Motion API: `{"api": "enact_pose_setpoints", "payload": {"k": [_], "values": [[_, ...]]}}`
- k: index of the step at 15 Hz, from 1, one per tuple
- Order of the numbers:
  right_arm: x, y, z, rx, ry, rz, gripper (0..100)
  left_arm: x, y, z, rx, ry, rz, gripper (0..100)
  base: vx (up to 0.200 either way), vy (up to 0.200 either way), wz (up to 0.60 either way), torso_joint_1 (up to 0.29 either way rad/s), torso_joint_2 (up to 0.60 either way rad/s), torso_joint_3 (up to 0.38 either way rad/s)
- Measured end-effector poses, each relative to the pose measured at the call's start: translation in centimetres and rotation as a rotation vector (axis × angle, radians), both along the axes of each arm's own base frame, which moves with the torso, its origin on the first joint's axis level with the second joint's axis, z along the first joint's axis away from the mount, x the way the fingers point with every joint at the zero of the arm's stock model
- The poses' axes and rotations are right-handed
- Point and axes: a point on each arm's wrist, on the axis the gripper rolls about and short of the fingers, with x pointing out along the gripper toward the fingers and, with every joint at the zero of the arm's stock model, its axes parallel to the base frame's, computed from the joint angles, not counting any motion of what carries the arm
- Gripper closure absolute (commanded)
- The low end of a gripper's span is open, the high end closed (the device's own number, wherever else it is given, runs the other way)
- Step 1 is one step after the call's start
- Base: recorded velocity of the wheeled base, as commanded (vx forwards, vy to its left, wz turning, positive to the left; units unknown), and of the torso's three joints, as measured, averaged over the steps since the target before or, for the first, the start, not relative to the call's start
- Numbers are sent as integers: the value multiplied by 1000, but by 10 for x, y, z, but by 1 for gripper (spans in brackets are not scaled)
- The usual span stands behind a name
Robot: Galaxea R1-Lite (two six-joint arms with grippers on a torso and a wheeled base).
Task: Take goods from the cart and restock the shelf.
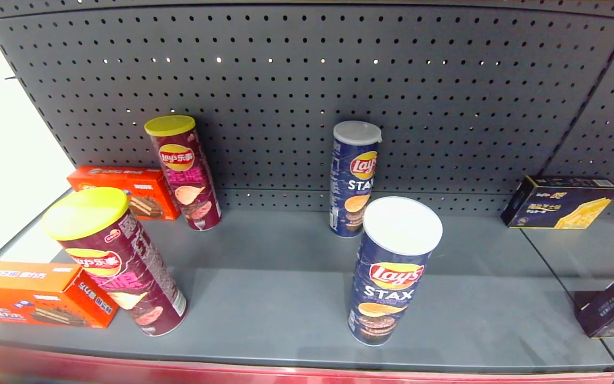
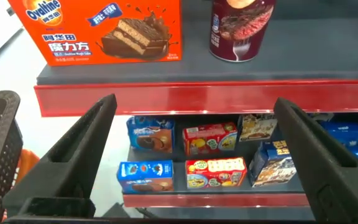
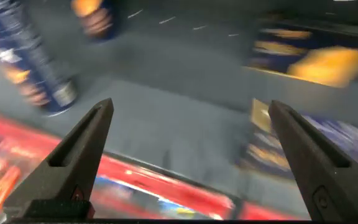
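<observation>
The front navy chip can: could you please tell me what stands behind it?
A second navy chip can, upright before the pegboard; the front can hides its lower corner.

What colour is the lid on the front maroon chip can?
The lid is yellow; the head view shows it best.

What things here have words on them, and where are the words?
Front blue can: round logo, big white word below.
Back blue can: same.
Front purple can: round logo, pink characters below.
Back purple can: same.
Front orange box: white characters on top.
Back orange box: print too small to read.
Back dark box: yellow characters, too small.
Lower-shelf packs: too small.
</observation>
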Motion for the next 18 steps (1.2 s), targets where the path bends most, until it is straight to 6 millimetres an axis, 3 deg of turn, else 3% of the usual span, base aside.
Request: {"api": "enact_pose_setpoints", "payload": {"k": [3,6,9,18], "values": [[40,17,-7,-36,124,132,0,0,0,0,-1,0,2,0,0,0,0,0,0,0],[70,33,-17,-45,133,194,0,0,0,0,-1,0,3,0,0,0,0,0,0,0],[86,49,-30,-71,204,261,0,0,0,0,-1,0,2,0,0,0,0,0,0,0],[123,88,-27,-114,262,344,0,0,0,0,-1,1,1,0,0,0,0,0,0,0]]}}
